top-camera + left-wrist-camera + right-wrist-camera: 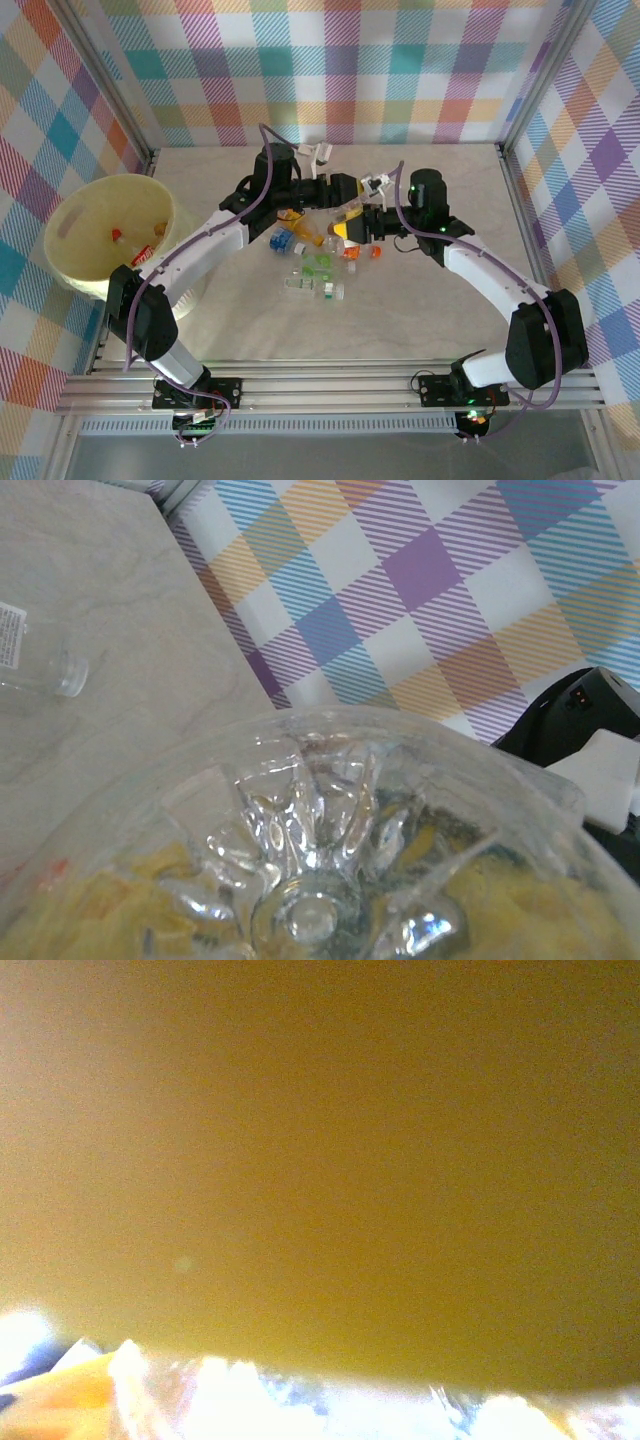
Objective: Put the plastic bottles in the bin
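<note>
roughly in the middle of the worktop (420,310) lies a loose cluster of bottles (305,287) — among them a blue bottle (283,240), a green bottle (318,265) and an orange bottle (350,252). both arms reach over the far side of that cluster. the left gripper (345,190) sits at its far edge, and the left wrist view looks straight at the ribbed base of a clear bottle (300,880), yellow showing through it, very close to the lens. whether the gripper is clenched on it i cannot tell. a second clear bottle (45,665) lies on the worktop to the left in that view. the right gripper (355,228) is high above the bottles, and its wrist view is mostly a yellow-brown blur (320,1160) — released or grasping, i cannot tell. the bin (80,225) stands at the left edge, well apart from the cluster, with two small bottles in it (118,236).
</note>
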Controlling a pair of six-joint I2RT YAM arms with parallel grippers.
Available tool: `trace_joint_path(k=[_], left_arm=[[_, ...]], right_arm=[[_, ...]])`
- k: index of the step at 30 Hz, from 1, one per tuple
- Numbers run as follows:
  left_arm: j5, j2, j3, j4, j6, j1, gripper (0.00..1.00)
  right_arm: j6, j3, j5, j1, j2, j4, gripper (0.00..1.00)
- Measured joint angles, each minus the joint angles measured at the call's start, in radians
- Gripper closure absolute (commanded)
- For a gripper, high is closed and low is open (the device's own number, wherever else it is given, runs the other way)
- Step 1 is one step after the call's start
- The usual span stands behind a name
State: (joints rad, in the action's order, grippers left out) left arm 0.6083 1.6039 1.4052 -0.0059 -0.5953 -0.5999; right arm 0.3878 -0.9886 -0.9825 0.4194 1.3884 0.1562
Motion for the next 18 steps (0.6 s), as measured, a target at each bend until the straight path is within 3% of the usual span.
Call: trace_joint_path(k=[4,6,18], left_arm=[[-0.098,-0.025,-0.015,-0.024,0.022,-0.001,0.45],[-0.152,-0.046,-0.027,-0.038,0.028,-0.001,0.46],[-0.484,-0.214,-0.116,-0.122,0.047,-0.001,0.46]], right_arm=[[0.002,0.002,0.084,0.003,-0.007,-0.026,0.05],[-0.002,0.009,0.126,0.003,-0.019,-0.033,0.00],[-0.066,0.092,0.436,0.006,-0.155,-0.083,0.00]])
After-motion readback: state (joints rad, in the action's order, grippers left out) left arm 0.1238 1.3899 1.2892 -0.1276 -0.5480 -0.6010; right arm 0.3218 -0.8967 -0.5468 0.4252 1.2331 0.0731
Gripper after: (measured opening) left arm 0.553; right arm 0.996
